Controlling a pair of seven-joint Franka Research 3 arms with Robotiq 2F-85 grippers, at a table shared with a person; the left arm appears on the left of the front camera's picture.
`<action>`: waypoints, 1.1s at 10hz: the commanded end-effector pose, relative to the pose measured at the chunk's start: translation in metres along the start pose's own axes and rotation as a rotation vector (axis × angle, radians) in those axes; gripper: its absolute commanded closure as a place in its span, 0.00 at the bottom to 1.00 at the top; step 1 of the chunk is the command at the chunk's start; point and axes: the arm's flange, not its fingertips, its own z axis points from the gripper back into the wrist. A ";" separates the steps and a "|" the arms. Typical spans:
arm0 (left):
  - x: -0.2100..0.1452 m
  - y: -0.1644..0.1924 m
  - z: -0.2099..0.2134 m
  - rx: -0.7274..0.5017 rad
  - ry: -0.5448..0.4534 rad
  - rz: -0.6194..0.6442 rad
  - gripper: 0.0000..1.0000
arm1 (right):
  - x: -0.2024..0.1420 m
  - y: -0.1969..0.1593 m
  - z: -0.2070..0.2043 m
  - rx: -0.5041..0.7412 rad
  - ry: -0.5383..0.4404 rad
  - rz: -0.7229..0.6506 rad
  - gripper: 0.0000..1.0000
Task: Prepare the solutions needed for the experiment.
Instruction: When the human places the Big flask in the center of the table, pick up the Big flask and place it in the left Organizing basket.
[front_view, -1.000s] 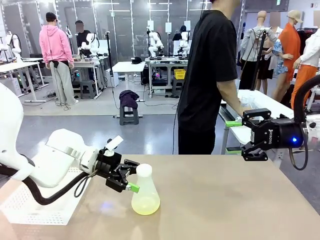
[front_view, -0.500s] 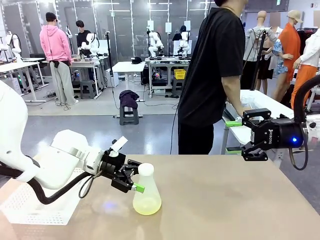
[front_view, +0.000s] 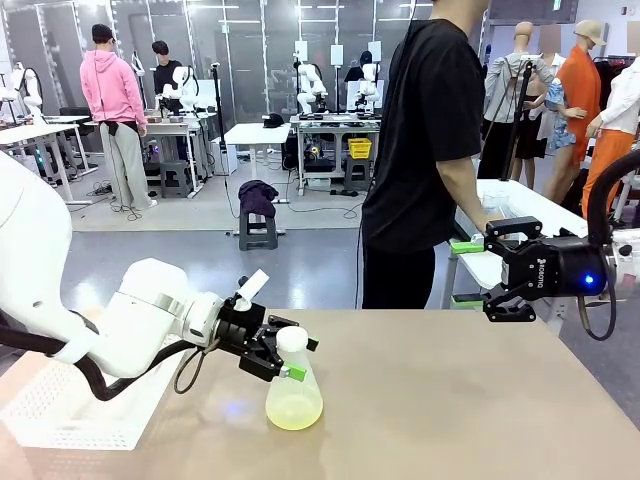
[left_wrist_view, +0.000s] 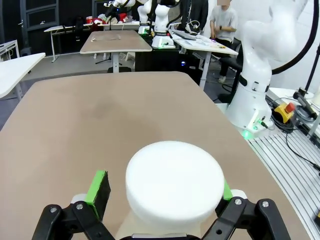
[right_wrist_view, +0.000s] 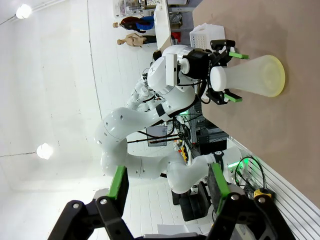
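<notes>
Front view: brown table (front_view: 470, 400) in a busy lab.

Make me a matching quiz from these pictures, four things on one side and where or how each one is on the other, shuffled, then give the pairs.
Things:
1. flask
2. left gripper
3. right gripper
4. person

Places or states:
A. open, held above the table's far right edge
B. stands on the table, pale yellow liquid in its base
C. stands at the far side of the table, black shirt
D. open, fingers either side of the flask's neck

Pairs: 1-B, 2-D, 3-A, 4-C
</notes>
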 end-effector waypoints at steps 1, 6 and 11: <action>-0.003 0.009 -0.007 0.059 0.018 0.024 0.00 | -0.001 0.001 0.000 0.005 0.002 0.000 0.19; -0.001 0.008 0.000 0.015 -0.016 0.034 0.36 | -0.001 0.001 0.000 0.005 0.002 0.000 0.19; 0.000 0.003 0.002 0.010 -0.012 0.032 0.78 | -0.001 0.001 0.000 0.005 0.002 0.000 0.19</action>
